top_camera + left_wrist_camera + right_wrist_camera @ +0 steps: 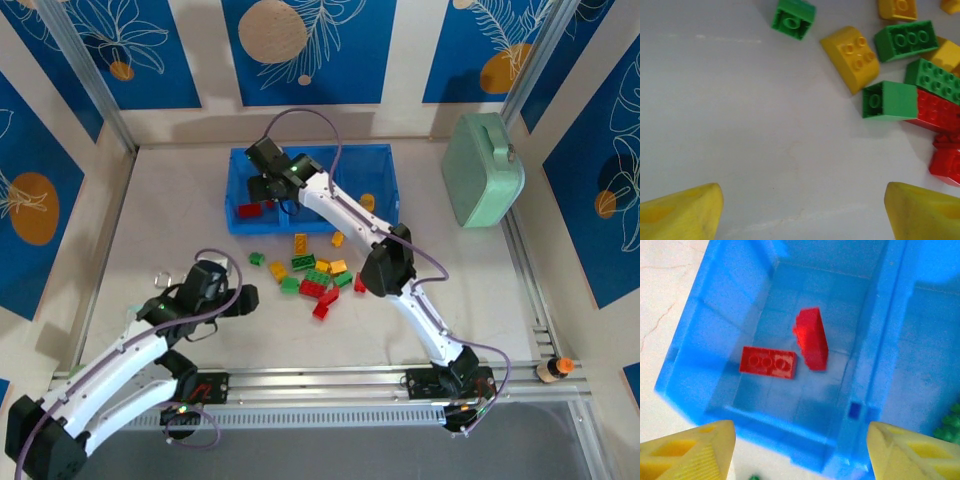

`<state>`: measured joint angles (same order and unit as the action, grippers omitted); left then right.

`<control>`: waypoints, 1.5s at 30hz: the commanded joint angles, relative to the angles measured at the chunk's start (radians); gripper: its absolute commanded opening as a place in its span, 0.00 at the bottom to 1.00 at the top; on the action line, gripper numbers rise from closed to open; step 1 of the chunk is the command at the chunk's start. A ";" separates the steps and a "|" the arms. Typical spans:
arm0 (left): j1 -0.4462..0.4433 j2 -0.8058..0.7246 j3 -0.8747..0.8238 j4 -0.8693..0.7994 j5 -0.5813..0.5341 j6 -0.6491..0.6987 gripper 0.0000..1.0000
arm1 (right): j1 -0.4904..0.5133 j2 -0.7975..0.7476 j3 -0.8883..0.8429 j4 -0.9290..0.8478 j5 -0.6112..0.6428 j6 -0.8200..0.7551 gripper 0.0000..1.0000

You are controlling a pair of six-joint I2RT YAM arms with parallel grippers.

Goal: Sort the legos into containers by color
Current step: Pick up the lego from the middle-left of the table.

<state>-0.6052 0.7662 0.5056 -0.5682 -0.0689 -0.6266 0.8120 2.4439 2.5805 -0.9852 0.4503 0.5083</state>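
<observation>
— How is the right pincer (800, 435) held?
— It is held open over the left compartment of the blue tray (700, 340). Its yellow fingers (695, 450) are spread wide, and no brick is gripped.
— What is seen inside that compartment?
— One red brick (767, 361) is laid flat on the compartment floor, studs down. A second red brick (811, 339) is seen tilted and blurred just beside it. Whether the two touch cannot be told.
— And the left pincer (802, 195)?
— It is likewise opened wide and empty, above bare table (740, 125), near the left edge of the loose legos (312, 273).
— Where are those found?
— They are scattered on the table in front of the tray, between the two arms. Green, yellow and red pieces are mixed together, some touching. A yellow-orange brick (367, 202) is lodged in the right compartment.
— Anything else?
— A mint-green case (483, 170) is placed to the right of the tray, apart from it.
</observation>
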 commanded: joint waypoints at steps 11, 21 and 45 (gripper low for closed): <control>-0.269 0.348 0.196 0.156 -0.063 0.039 0.77 | -0.018 -0.722 -0.875 0.297 0.075 0.097 0.72; -0.403 0.719 0.412 0.252 -0.061 0.121 0.60 | -0.079 -1.094 -1.454 0.357 0.096 0.279 0.72; -0.435 1.058 0.705 0.103 -0.045 0.222 0.46 | -0.218 -1.501 -1.879 0.339 0.060 0.390 0.70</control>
<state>-1.0222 1.8061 1.1809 -0.4156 -0.1238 -0.4339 0.6003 0.9569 0.7151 -0.6544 0.5293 0.8772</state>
